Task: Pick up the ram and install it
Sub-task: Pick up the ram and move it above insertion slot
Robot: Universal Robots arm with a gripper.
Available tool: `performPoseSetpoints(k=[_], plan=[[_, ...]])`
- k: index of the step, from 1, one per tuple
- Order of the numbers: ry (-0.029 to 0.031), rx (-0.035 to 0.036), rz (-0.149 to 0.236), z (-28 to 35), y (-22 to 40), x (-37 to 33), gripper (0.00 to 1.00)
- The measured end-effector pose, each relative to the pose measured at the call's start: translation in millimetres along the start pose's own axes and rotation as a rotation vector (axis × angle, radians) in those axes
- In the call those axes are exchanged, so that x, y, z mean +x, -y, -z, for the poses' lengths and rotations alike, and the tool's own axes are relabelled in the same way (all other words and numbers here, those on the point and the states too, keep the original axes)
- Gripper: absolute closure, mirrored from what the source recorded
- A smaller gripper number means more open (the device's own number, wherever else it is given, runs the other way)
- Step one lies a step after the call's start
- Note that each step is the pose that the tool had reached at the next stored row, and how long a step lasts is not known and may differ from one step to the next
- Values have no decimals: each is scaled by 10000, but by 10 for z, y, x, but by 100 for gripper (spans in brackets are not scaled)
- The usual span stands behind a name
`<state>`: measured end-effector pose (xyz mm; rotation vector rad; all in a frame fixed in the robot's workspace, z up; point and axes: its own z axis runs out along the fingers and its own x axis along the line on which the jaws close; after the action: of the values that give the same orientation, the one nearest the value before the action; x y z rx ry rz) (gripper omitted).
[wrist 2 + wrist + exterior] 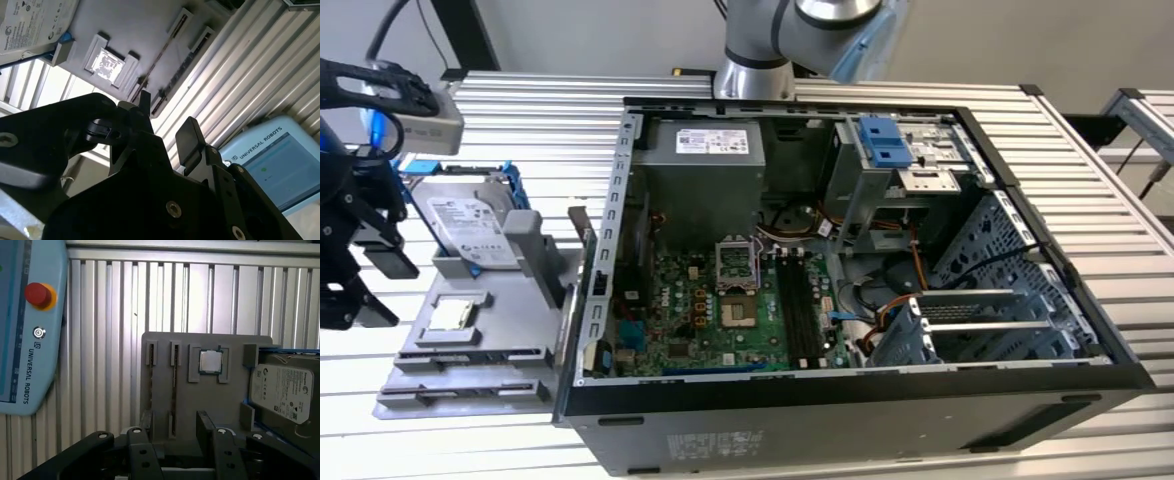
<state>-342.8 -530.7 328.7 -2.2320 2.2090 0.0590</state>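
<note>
The ram (174, 382) is a thin dark stick standing on edge in a slot of the grey holder tray (225, 405). In the second wrist view the ram (162, 52) shows as a narrow dark line on the tray. My gripper (175, 427) is open, and the stick's near end lies in line with the gap between its black fingers (205, 425). The exterior view has the gripper (360, 285) hanging over the tray's (507, 300) left side, beside the open computer case (854, 400). The motherboard's long black slots (798, 310) lie inside the case.
A silver hard drive (460, 220) in a blue frame and a square processor chip (210, 361) share the tray. A light-blue control pendant (25, 325) with a red button lies on the ribbed metal table (110, 300). The arm's base (754, 50) stands behind the case.
</note>
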Motion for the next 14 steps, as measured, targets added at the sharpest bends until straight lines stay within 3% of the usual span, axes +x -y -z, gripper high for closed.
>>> performPoseSetpoints(k=[8, 14], plan=[[-35, 73, -33, -151, 4, 4, 0], [-35, 76, -70, -260, 7, 7, 0]])
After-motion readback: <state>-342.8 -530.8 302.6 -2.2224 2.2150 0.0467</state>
